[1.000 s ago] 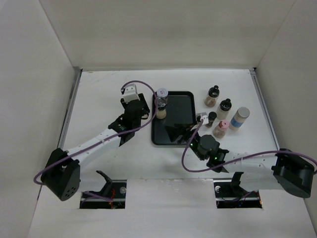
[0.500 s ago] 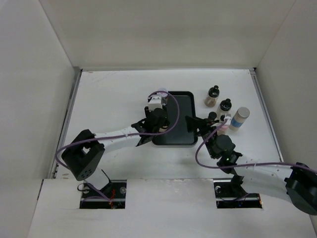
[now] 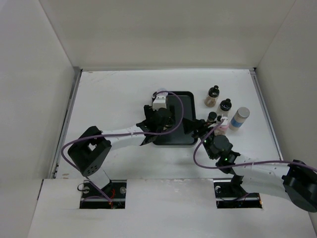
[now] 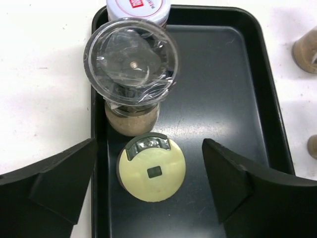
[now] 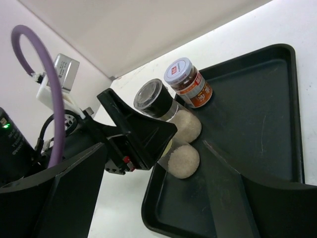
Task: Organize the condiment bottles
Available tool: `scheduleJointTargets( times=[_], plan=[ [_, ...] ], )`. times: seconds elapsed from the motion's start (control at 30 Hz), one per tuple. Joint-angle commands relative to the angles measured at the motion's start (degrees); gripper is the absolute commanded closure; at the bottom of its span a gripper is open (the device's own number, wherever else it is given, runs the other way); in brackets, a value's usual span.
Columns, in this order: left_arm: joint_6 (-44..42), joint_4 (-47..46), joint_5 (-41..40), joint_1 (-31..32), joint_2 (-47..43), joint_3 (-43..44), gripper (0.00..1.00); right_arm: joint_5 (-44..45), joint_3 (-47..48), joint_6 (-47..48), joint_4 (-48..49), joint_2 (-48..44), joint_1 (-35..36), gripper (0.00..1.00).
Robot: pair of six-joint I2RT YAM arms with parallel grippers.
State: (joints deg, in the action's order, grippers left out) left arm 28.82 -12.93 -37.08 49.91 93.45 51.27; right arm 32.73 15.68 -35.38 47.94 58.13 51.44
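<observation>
Three condiment bottles stand along the left side of the black tray [image 4: 218,99]: a yellow-capped bottle [image 4: 151,173], a clear-capped bottle of beige powder [image 4: 131,64] and a red-labelled jar [image 4: 138,6]. My left gripper [image 4: 148,148] is open just above the yellow cap, one finger on each side and apart from it. My right gripper [image 5: 156,148] is open and holds nothing. It points sideways at the tray's [image 3: 183,106] right side, facing those bottles. On the table to the right are two black-capped bottles [image 3: 213,95] [image 3: 225,106], a smaller black-capped one [image 3: 212,117], a pink-capped one [image 3: 223,125] and a white cylinder with a blue band [image 3: 239,118].
White walls close in the table on the left, back and right. My left gripper [image 3: 159,121] and right gripper [image 3: 194,128] are close together over the tray. The right arm's purple cable loops beside the pink-capped bottle.
My left arm has swung over the tray's left side and its jaws have opened, leaving the yellow-capped bottle standing. The right gripper has widened and edged to the right.
</observation>
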Motion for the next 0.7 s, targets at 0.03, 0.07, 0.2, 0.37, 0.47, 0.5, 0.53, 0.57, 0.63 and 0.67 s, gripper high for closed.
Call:
scheduleJointTargets(
  times=[0.03, 0.07, 0.2, 0.37, 0.47, 0.5, 0.53, 0.57, 0.63, 0.67],
  plan=[
    [-1.84, -3.33, -0.98, 0.67, -6.6, -1.42, 0.06, -1.0, 2.51, 1.36, 1.01, 0.4, 0.19, 0.18],
    [-1.66, -3.42, -0.45, 0.93, -8.44, -2.48, 0.03, -1.26, 2.95, 2.06, 1.01, 0.93, 0.19, 0.21],
    [-1.31, -8.5, -1.24, 2.34, -18.01, -10.9, 0.0, -8.54, 5.84, 3.21, -1.44, 1.99, 0.02, 0.49],
    [-0.25, -14.31, -7.81, 1.81, -30.94, -23.38, 0.0, -11.73, 12.86, 4.17, -14.07, 2.6, -1.73, 0.74],
    [0.36, -16.51, -11.6, -0.55, -36.48, -29.8, 0.0, -9.1, 18.23, 5.05, -24.62, 3.39, -4.19, 0.7],
    [0.88, -16.95, -11.61, -1.26, -37.63, -31.21, 0.0, -7.44, 19.81, 5.75, -27.96, 3.66, -5.16, 0.65],
    [1.67, -17.56, -11.44, -2.05, -38.68, -32.97, 0.0, -5.59, 21.22, 6.63, -30.86, 4.09, -6.39, 0.56],
    [2.38, -18.53, -11.26, -3.27, -39.13, -34.64, 0.0, -3.57, 22.62, 7.77, -33.5, 4.62, -7.62, 0.47],
    [3.61, -20.99, -10.03, -5.91, -39.31, -37.37, 0.0, -0.4, 25.79, 10.32, -39.3, 5.85, -10.16, 0.32],
    [4.22, -21.95, -9.33, -7.23, -39.22, -38.51, 0.0, 0.83, 27.46, 11.37, -42.2, 6.64, -11.4, 0.26]
  ],
)
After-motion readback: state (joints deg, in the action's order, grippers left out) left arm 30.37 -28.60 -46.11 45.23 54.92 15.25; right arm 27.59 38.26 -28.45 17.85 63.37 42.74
